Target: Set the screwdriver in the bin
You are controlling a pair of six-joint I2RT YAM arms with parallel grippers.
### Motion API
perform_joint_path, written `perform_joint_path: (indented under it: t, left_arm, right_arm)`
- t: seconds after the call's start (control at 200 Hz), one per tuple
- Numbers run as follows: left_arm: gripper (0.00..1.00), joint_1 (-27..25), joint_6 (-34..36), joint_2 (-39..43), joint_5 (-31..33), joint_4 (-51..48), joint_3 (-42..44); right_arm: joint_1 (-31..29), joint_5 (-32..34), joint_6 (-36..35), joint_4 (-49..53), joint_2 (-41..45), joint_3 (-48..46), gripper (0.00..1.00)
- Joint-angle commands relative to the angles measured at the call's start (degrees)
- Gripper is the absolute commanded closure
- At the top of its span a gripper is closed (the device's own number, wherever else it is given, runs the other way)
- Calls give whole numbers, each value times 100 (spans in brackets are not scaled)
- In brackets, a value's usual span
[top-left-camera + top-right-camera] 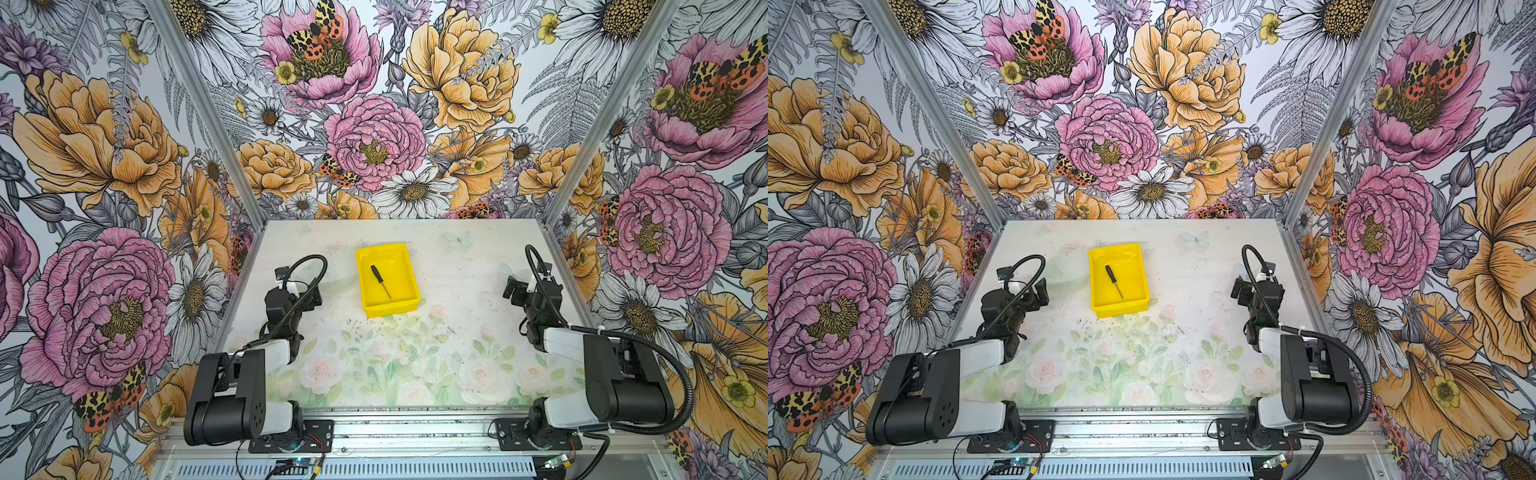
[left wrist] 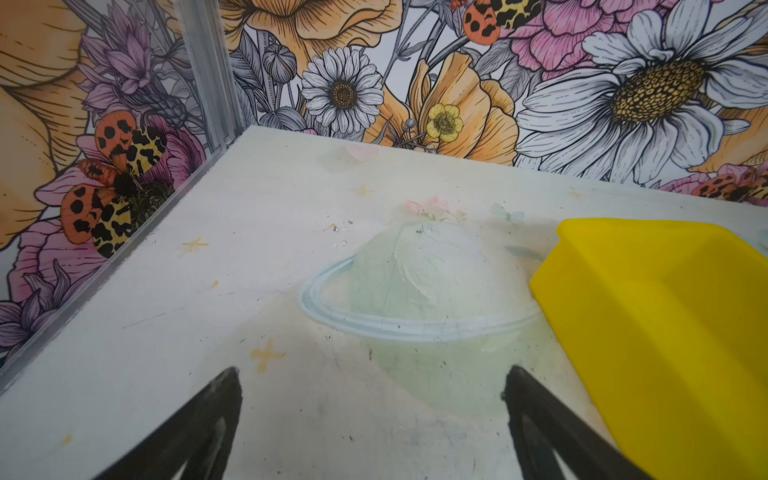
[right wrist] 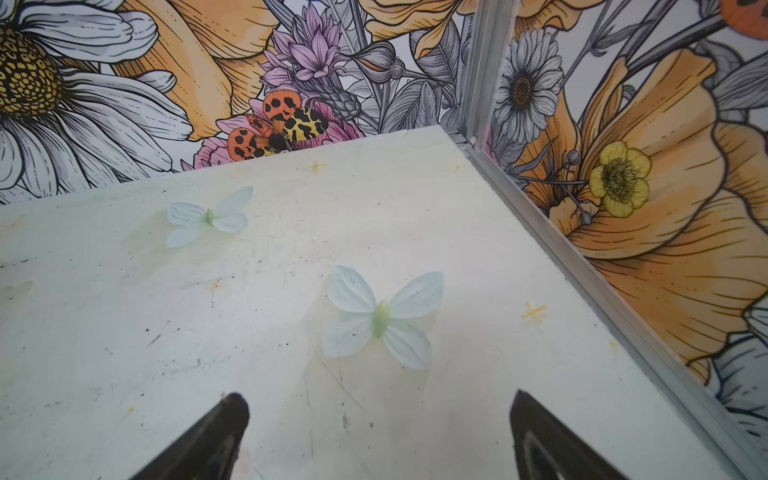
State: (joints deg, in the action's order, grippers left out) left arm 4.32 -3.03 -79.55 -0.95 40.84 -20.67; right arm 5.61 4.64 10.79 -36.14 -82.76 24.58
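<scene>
While both arms sit folded back toward the front edge of the tabletop [image 1: 457, 286], the screwdriver [image 1: 380, 281] lies inside the bin [image 1: 392, 311], flat on the yellow floor. Both top views show it [image 1: 1113, 281] set on a slant. Its black handle points toward the bin's far left corner and the thin silver shaft runs toward the near right corner. It touches none of the walls, as far as the views show.

The bin [image 1: 1121, 311] stands in the far half of the tabletop, roughly midway between the left and right edges. Its long sides run from front to back, turned slightly.

The left gripper [image 1: 312, 296] hangs near the left edge of the tabletop, beside the bin's left wall but clear of it. In the left wrist view its two dark fingers [image 2: 216, 411] are spread wide. Between them is only bare tabletop and a faded printed planet [image 2: 419, 291], with the bin's outer wall [image 2: 665, 332] off to one side. It grips nothing.

The right gripper [image 1: 513, 291] hangs near the right edge, well apart from the bin. In the right wrist view it [image 3: 380, 401] is likewise spread wide and has hold of nothing. A pale printed butterfly [image 3: 380, 318] lies on the tabletop beyond its tips.
</scene>
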Motion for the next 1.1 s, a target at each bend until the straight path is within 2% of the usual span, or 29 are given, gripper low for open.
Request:
perform_joint_path:
  t: [0.0, 0.18, 0.345, 0.51, 1.096]
  left_arm:
    - [1, 36, 96, -366, -191, 697, -144]
    - [1, -161, 292, -797, -29, 803, -276]
    - [1, -202, 321, -902, -20, 1115, -167]
    - [1, -316, 353, -897, 292, 1165, -132]
    - [1, -324, 360, -904, 321, 1173, -131]
  right_arm:
    - [33, -291, -120, -311, -42, 117, 1]
    - [-47, -815, -420, -771, -254, -17, 1]
    - [-183, -523, -503, -1265, -527, -153, 1]
    - [-357, -196, -594, -1159, -539, -109, 1]
    - [-359, -201, -589, -1209, -513, -155, 1]
